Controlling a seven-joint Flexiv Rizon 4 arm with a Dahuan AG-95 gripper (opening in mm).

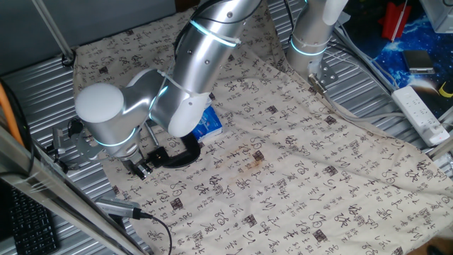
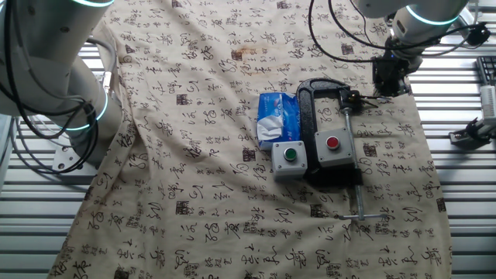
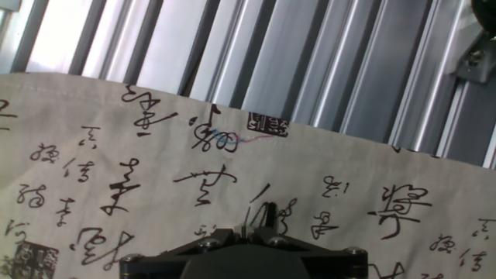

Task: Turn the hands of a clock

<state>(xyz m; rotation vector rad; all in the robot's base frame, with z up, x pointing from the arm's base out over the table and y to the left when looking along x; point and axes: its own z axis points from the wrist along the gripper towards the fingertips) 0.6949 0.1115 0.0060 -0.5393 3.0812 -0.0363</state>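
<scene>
Gripper hangs w/ jaws pressed together beside curved black C-clamp; calligraphy cloth on ribbed metal counter.

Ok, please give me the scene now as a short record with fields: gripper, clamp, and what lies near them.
gripper: low over the cloth, next to the clamp's jaw; shut
C-clamp: lying flat on the printed cloth
nearby: blue-and-white carton, green-button box, red-button box
</scene>
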